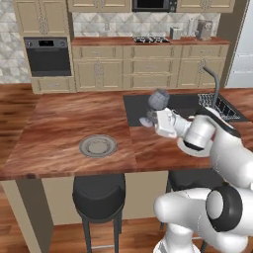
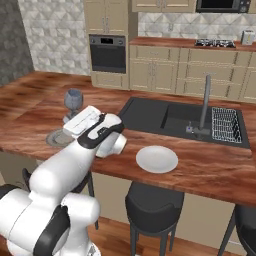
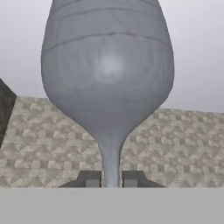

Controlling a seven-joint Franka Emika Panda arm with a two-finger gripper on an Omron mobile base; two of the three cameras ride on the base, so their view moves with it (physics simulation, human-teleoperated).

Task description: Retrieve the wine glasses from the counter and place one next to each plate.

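Tiled wall behind gripped wine glass

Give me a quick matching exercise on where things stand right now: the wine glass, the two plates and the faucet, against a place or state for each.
Things:
1. wine glass
2. grey plate
3. white plate
4. faucet

Places or states:
A. stands at the sink
B. lies on the counter in front of the sink
C. gripped by its stem in the gripper
D. lies on the counter to the left of the sink

Pairs: 1-C, 2-D, 3-B, 4-A
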